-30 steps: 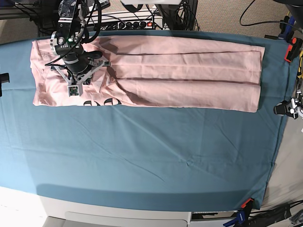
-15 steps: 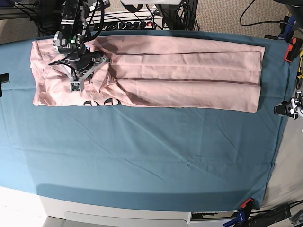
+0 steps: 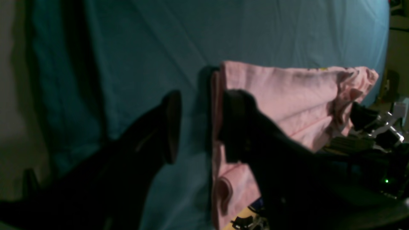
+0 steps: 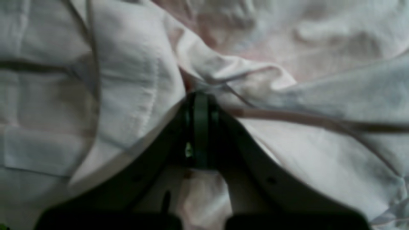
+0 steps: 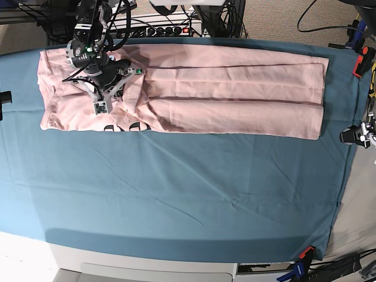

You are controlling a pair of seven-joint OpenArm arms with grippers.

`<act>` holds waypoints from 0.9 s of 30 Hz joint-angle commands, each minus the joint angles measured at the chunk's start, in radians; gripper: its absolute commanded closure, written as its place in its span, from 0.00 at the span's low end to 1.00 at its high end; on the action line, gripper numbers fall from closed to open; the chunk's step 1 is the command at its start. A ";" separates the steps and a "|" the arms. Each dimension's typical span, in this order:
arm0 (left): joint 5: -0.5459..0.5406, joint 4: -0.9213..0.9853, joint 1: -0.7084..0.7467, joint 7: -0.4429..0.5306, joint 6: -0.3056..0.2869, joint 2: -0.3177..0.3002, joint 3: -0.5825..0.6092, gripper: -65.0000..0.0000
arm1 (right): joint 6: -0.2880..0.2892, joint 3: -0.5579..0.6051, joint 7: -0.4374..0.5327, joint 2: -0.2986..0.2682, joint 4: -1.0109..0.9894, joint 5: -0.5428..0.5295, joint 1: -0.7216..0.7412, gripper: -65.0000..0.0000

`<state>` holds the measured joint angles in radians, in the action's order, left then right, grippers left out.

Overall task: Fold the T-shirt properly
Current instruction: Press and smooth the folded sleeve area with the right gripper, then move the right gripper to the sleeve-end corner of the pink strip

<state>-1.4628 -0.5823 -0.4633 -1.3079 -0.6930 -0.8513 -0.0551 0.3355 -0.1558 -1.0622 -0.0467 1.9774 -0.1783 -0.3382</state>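
The pale pink T-shirt (image 5: 235, 88) lies as a long folded band along the table's far side, with black lettering (image 5: 126, 127) peeking out at its near left edge. My right gripper (image 5: 101, 108) is raised over the shirt's left end. In the right wrist view its jaws (image 4: 199, 99) are shut, with creases of the T-shirt (image 4: 303, 153) running into their tip. In the left wrist view my left gripper (image 3: 199, 127) hangs open: one finger (image 3: 169, 127) is over the teal cloth (image 3: 191, 32), the other (image 3: 233, 124) over the T-shirt's end (image 3: 287, 95).
The teal table cloth (image 5: 176, 194) covers the table. A power strip (image 5: 164, 29) and cables sit behind the far edge. Clamps hold the cloth at the right edge (image 5: 359, 59) and at the front right corner (image 5: 305, 252).
My right gripper has shifted a little to the right over the shirt's left end, and the fabric folds beside it have bunched and moved with it.
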 commanded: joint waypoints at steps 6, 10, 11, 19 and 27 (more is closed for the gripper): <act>-0.021 -0.011 -0.024 0.008 -0.005 -0.030 -0.006 0.64 | 0.095 0.000 -0.014 -0.003 0.021 -0.097 0.003 1.00; -0.021 -0.011 -0.024 0.008 -0.005 -0.030 -0.006 0.64 | 0.175 0.000 -0.063 -0.003 0.021 -0.180 0.003 1.00; -0.021 -0.011 -0.024 0.008 -0.005 -0.030 -0.006 0.64 | 0.199 0.000 -0.085 -0.003 0.021 -0.212 0.003 1.00; -0.021 -0.011 -0.024 0.008 -0.005 -0.030 -0.006 0.64 | 0.363 0.000 -0.320 -0.003 0.022 -0.537 0.003 1.00; -0.021 -0.011 -0.016 0.003 -0.005 -0.030 -0.006 0.64 | 0.363 -0.003 -0.334 -0.007 0.026 -0.858 0.005 1.00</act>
<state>-1.4631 -0.5823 -0.4603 -1.3087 -0.6930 -0.8513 -0.0551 0.6971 -0.1558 -1.4132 -0.0471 1.9816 -1.0088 -0.3382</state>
